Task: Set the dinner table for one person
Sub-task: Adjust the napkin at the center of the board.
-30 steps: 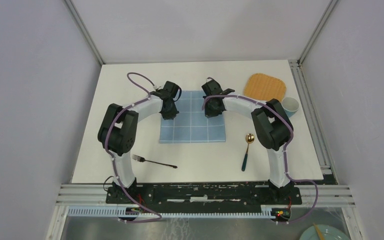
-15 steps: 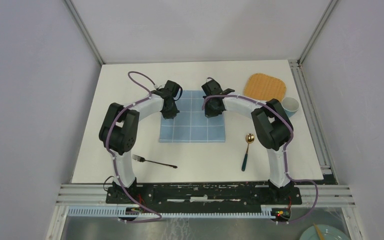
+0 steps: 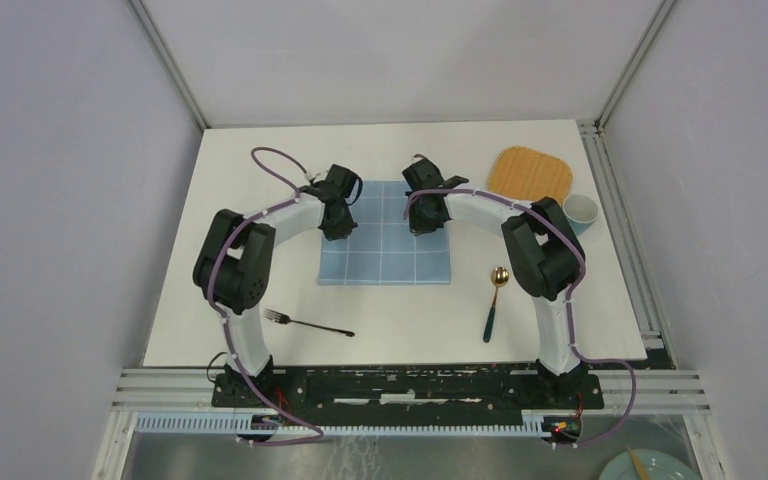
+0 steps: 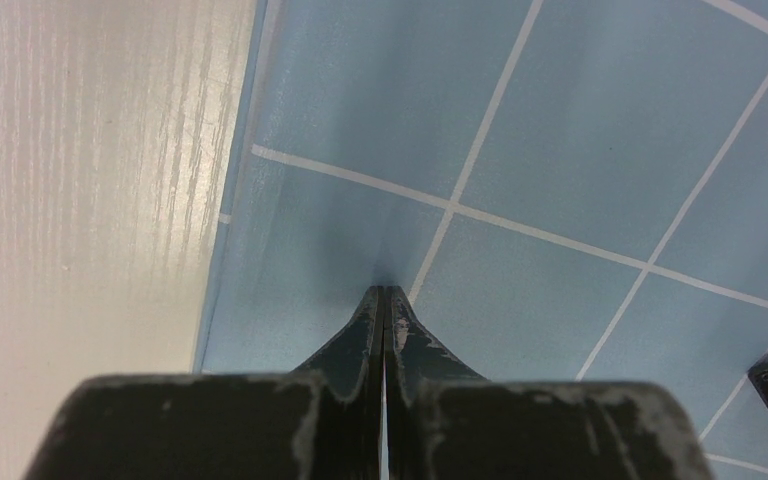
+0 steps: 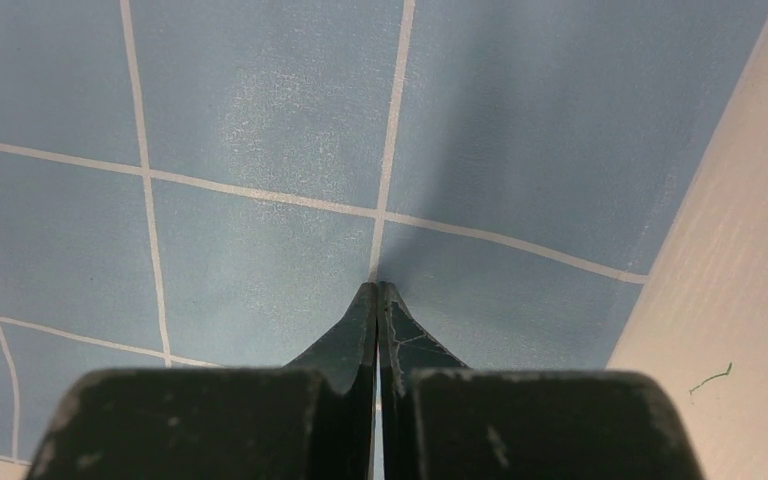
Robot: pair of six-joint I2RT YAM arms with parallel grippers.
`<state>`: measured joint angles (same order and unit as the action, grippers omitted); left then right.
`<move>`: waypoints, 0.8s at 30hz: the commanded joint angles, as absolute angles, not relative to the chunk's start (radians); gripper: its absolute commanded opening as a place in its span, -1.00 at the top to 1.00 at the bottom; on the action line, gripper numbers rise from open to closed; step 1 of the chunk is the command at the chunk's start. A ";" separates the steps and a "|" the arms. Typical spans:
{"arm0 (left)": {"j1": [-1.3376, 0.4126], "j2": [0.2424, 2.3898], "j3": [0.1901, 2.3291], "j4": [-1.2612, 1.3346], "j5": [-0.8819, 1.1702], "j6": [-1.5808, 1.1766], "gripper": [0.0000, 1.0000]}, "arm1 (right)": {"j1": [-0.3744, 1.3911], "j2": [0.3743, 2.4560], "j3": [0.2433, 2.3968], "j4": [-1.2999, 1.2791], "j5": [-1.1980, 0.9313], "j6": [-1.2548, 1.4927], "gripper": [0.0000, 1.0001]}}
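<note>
A blue checked cloth (image 3: 385, 250) lies flat in the middle of the white dinner table (image 3: 250, 190). My left gripper (image 3: 337, 232) stands on its left part midway between the far and near edges, and my right gripper (image 3: 422, 228) on its right part. In the left wrist view the left gripper (image 4: 384, 290) is shut, its tip touching the cloth (image 4: 560, 150) close to the cloth's left edge beside the bare table (image 4: 90, 200). The right gripper (image 5: 376, 285) is also shut, tip on the cloth (image 5: 260, 120), near its right edge.
A black-handled fork (image 3: 308, 323) lies front left. A gold spoon with a dark handle (image 3: 494, 300) lies right of the cloth. A wooden mat (image 3: 530, 173) and a pale cup (image 3: 581, 210) sit at the back right. A teal plate (image 3: 650, 468) rests below the table's front.
The left arm's elbow and cable have shifted slightly to the left. Both grippers stay shut on the same spots of the cloth.
</note>
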<state>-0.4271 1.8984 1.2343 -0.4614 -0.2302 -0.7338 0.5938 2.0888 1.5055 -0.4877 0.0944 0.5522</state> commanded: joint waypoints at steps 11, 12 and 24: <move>-0.436 1.834 1.180 -0.505 -0.250 -0.779 0.96 | 0.597 2.096 1.548 -0.511 0.136 0.546 1.00; -0.436 1.833 1.178 -0.509 -0.250 -0.780 0.96 | 0.597 2.095 1.546 -0.509 0.136 0.546 1.00; -0.441 1.800 1.129 -0.501 -0.244 -0.797 0.96 | 0.598 2.124 1.582 -0.528 0.133 0.534 1.00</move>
<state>-0.4343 1.8328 1.1519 -0.4656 -0.2329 -0.7582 0.5938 2.1021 1.5299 -0.5175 0.1127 0.5507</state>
